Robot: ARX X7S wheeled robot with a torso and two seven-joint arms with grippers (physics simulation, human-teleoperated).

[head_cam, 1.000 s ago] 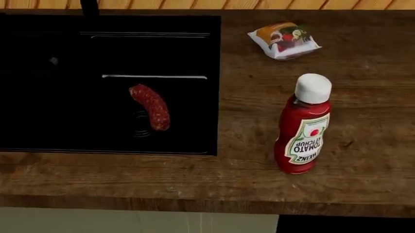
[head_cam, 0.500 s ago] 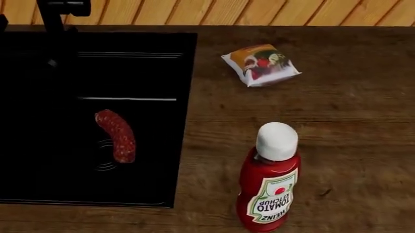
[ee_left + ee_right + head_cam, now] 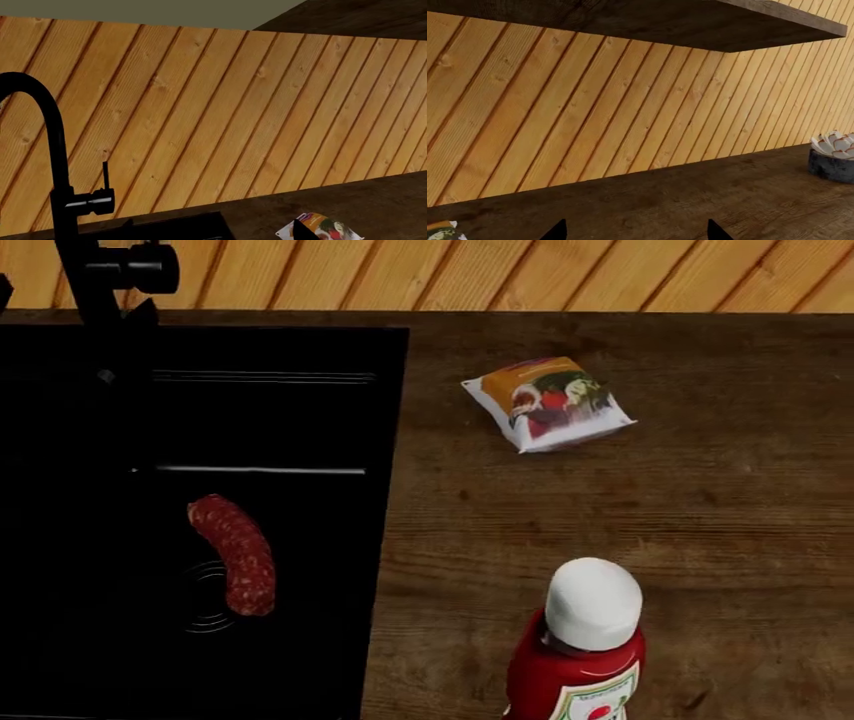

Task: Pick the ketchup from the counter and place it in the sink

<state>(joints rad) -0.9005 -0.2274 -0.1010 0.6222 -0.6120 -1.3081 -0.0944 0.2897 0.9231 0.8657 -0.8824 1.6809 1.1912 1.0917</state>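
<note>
The ketchup (image 3: 577,660), a red bottle with a white cap, stands upright on the dark wood counter (image 3: 641,510), cut off by the head view's lower edge. The black sink (image 3: 267,420) lies to its left. Neither gripper shows in the head view. In the left wrist view only two dark fingertips (image 3: 298,227) of my left gripper (image 3: 213,231) show, wide apart and empty, over the sink's corner (image 3: 173,227). My right gripper (image 3: 637,234) also shows two spread tips above bare counter (image 3: 647,200), holding nothing. The ketchup is out of both wrist views.
A speckled red sausage (image 3: 234,552) lies in the sink by the drain. The black faucet (image 3: 107,280) stands at the basin's back. A snack bag (image 3: 547,402) lies on the counter behind the ketchup. A potted succulent (image 3: 834,155) and a shelf (image 3: 627,20) are by the slatted wall.
The head view has shifted, so everything sits lower in frame. The ketchup now reaches the lower edge and more of the faucet has come into sight. No object itself has moved.
</note>
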